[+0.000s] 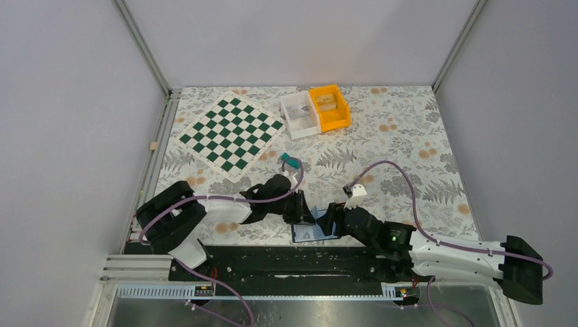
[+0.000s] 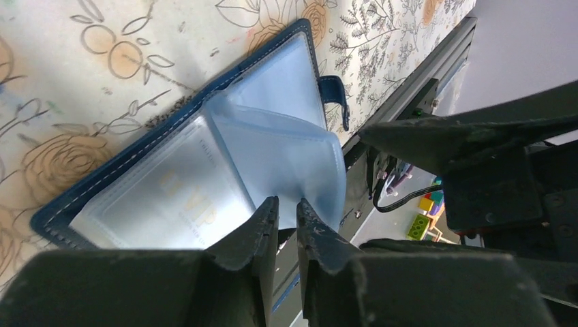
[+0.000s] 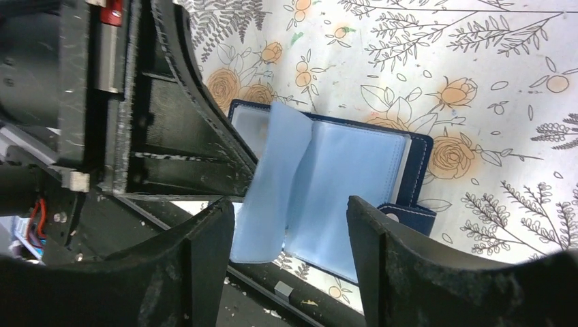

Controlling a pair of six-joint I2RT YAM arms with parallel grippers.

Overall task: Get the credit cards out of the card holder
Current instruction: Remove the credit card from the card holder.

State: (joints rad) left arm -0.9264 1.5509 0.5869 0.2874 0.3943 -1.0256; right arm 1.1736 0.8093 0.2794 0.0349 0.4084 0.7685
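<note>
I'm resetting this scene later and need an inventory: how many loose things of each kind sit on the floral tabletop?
Card holder, navy, open: 1
Chessboard, green and white: 1
Bins: 2 (white bin, orange bin)
Green-and-teal block cluster: 1
Total: 5

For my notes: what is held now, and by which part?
Left fingers push against a pale blue wallet page without gripping it; right fingers, open, hold nothing.

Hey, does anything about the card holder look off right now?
Yes: one pale blue sleeve of the open card holder stands up curled, pushed up by the left gripper, not lying flat.
</note>
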